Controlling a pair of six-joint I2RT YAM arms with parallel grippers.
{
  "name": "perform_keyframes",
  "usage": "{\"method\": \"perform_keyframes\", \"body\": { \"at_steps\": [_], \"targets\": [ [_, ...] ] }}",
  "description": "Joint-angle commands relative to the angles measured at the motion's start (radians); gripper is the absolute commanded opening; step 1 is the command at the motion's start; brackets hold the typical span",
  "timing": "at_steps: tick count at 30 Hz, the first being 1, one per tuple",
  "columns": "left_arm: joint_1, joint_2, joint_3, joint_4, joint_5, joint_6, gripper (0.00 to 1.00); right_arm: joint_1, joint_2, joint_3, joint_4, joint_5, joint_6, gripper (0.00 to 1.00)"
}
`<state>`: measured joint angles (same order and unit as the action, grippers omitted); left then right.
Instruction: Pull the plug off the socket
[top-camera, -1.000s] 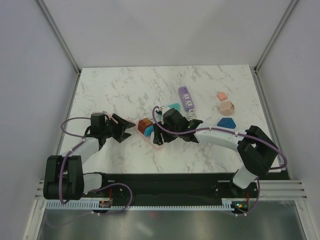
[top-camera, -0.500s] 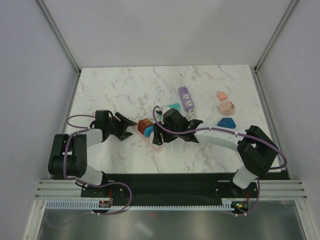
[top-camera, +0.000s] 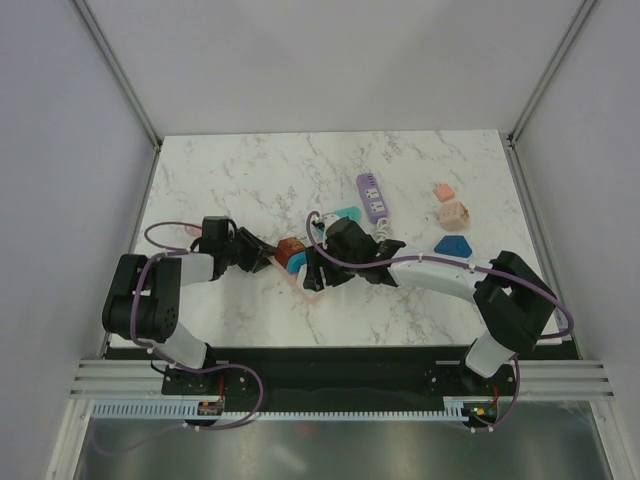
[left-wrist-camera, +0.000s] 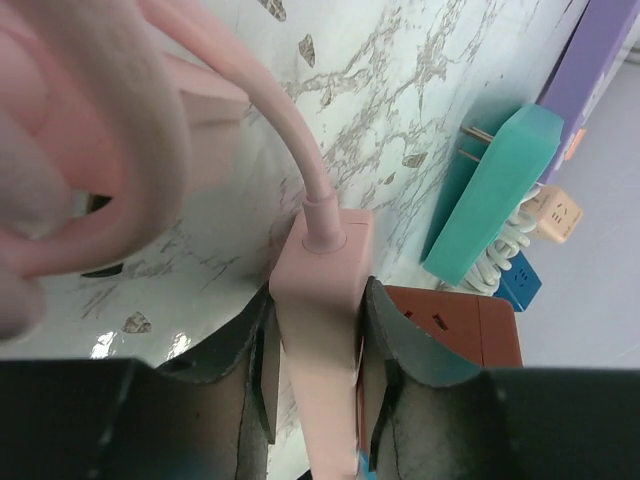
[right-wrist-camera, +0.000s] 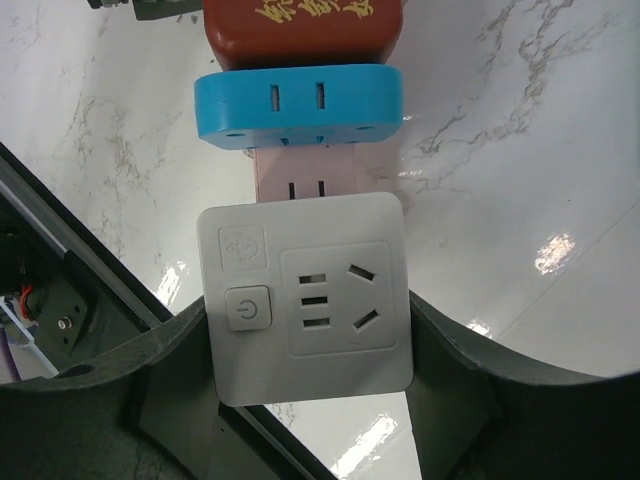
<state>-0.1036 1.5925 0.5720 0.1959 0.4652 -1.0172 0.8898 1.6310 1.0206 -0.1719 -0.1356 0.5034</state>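
Marble desk (top-camera: 250, 180) seen from above, cluttered near its middle. Left gripper (left-wrist-camera: 318, 335) clamped on the cord end of a pink power strip, a dark finger (left-wrist-camera: 245, 350) pressed to each long side. Pink cord (left-wrist-camera: 285, 130) rising from the strip's far end and curling back toward the camera. Strip low over the desk, left of centre, just beside a red-brown adapter (left-wrist-camera: 470, 325).

Right gripper (right-wrist-camera: 308, 345) squeezing a white socket (right-wrist-camera: 305, 298) from both sides, face up, with a square power button and two sets of slots. Beyond the socket, close in a row: a pink piece (right-wrist-camera: 305, 178) with two slots, then a blue adapter (right-wrist-camera: 298, 103), then the red-brown adapter.

Farther back on the desk, apart from both grippers: a teal plug (left-wrist-camera: 490, 190) with a coiled white cable (left-wrist-camera: 497, 262) beside it, and a purple strip (top-camera: 372, 196). Off to the right, an orange cube (top-camera: 444, 191), a peach cube (top-camera: 453, 213) and a blue wedge (top-camera: 453, 245).
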Motion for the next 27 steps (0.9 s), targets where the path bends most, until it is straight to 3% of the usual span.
{"method": "perform_keyframes", "body": {
  "at_steps": [1,5,10,14,19,27],
  "targets": [
    [-0.005,-0.014,-0.014,-0.021,-0.074,0.104,0.3,0.005,-0.022,0.001,0.129,-0.056,0.011,0.0],
    [-0.008,-0.058,-0.02,-0.045,-0.111,0.164,0.02,0.003,-0.02,-0.005,0.126,-0.058,0.014,0.0],
    [-0.034,-0.161,-0.04,-0.072,-0.18,0.279,0.02,0.005,-0.016,0.001,0.085,-0.027,0.02,0.0],
    [-0.122,-0.278,-0.075,-0.061,-0.31,0.335,0.02,-0.014,0.006,0.022,0.049,-0.061,0.05,0.0],
    [-0.186,-0.367,-0.165,-0.004,-0.385,0.316,0.02,-0.083,0.047,0.035,0.049,-0.24,0.057,0.0],
    [-0.185,-0.359,-0.21,-0.021,-0.43,0.233,0.02,-0.141,-0.098,-0.132,0.212,-0.214,0.124,0.0]
  ]
}}
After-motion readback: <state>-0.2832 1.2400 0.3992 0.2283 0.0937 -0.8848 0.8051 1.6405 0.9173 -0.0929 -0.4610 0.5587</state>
